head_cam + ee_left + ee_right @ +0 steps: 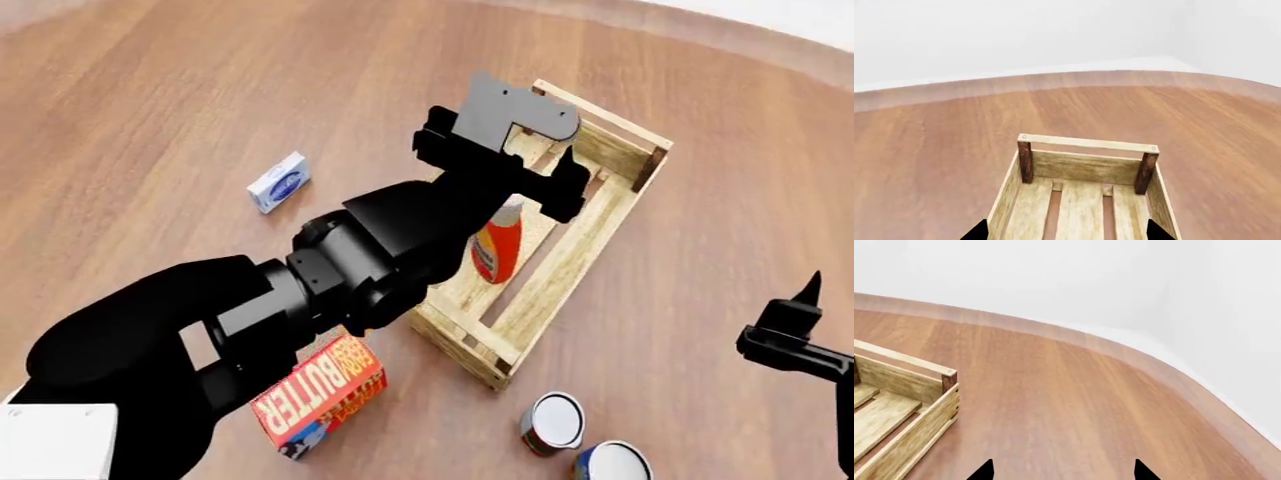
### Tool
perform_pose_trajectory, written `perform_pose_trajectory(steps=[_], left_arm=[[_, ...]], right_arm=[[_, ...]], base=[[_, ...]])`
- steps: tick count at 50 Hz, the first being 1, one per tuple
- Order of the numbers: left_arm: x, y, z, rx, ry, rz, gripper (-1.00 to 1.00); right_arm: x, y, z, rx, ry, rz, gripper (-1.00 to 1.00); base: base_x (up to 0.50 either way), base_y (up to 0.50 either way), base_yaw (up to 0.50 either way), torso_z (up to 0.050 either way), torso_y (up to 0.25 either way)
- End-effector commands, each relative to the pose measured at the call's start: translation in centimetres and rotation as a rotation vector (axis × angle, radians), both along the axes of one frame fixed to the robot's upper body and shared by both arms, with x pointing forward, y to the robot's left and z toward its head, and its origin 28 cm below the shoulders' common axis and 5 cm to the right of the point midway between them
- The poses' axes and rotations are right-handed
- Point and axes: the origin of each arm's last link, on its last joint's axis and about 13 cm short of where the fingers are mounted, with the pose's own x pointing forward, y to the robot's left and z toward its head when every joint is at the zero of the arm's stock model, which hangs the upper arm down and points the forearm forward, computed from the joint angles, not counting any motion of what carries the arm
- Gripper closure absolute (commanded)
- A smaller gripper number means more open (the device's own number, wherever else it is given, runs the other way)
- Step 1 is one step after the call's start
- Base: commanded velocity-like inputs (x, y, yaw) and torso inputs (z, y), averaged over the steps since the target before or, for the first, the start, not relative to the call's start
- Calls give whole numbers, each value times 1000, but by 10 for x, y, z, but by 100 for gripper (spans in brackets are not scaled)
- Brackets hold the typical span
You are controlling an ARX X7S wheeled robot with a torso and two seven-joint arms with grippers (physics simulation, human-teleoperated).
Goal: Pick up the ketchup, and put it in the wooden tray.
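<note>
The wooden tray (589, 236) is a light-wood slatted crate lying mid-table; its far end (1089, 144) fills the left wrist view, and one corner (945, 390) shows in the right wrist view. The ketchup (499, 248), an orange-red bottle, sits inside the tray with its white cap pointing up toward my left gripper. My left gripper (514, 165) hangs over the tray just above the bottle. It is open (1067, 232), with only tray slats between its fingertips. My right gripper (801, 325) is open (1062, 471) over bare table to the right of the tray.
A red-orange butter box (320, 395) lies near the tray's front-left corner. Two short cans (553, 420) (611, 462) stand in front of the tray. A small blue-and-white box (279, 181) lies far left. The table's curved edge (1167, 375) meets a white wall.
</note>
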Motion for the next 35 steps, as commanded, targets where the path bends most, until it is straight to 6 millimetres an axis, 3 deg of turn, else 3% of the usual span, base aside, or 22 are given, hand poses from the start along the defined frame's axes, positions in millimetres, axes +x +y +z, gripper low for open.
perform_pose_trajectory(steps=[1,17,28,30,35], left_arm=[[1,0,7,-4,-17,5,-100],[5,2,20,-26,-38,15,-100],[11,5,39,-92,-142,30,-100],[13,8,39,-108,-161,32,-100],[-8,44,30,-152,-170,50,-100]], right_arm=[[0,0,0,-1,-10,1,-100],[1,0,0,-8,-28,21,-100],[1,-1,0,-26,-51,75,-100],[1,-1,0,-32,-55,90,-100],[1,-1,0,-50,-59,132,-100]], base=[[0,0,0,-2,215],[0,0,0,-2,214],[0,0,0,-3,213],[0,0,0,-3,205],[0,0,0,-2,196]])
